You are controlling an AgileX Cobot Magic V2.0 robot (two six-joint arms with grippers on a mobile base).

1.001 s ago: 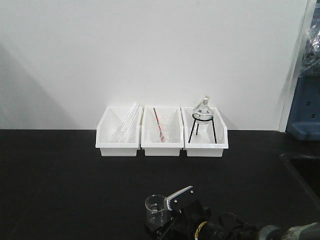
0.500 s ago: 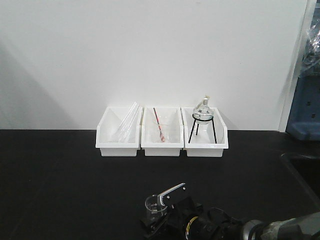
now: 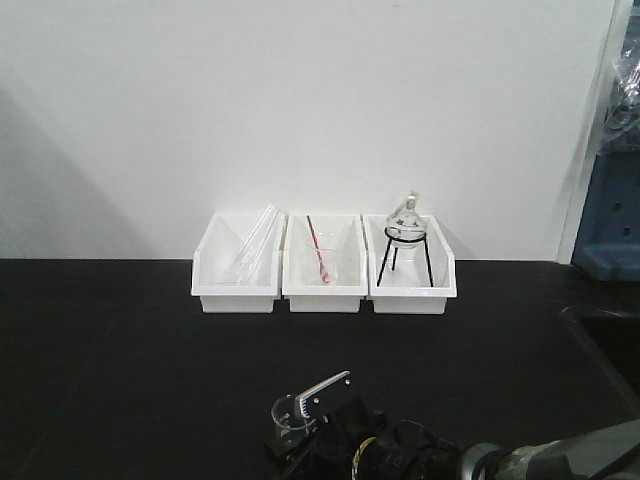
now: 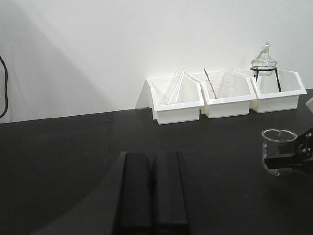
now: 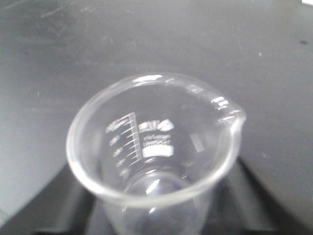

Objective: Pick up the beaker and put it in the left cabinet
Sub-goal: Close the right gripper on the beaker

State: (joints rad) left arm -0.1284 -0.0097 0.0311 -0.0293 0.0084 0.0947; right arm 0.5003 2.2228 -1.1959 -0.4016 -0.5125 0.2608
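The beaker (image 3: 289, 413), small clear glass with a spout and white markings, stands upright low over the black table near its front edge. My right gripper (image 3: 300, 422) is shut on the beaker, with a dark finger on each side of the glass. In the right wrist view the beaker (image 5: 156, 147) fills the frame from above, spout to the right. The left wrist view has the beaker (image 4: 279, 152) at its right edge, with a black finger across the wall. My left gripper (image 4: 152, 157) hangs shut over bare table, well left of the beaker. The left cabinet is out of view.
Three white bins sit against the wall: the left one (image 3: 236, 265) holds long glass tubes, the middle one (image 3: 322, 268) a red-tipped rod, the right one a round-bottom flask on a black tripod (image 3: 405, 245). A blue object (image 3: 610, 230) and a recessed edge (image 3: 600, 330) lie at the right.
My right gripper has carried the beaker to the left and toward the table's front edge. The bins have not moved.
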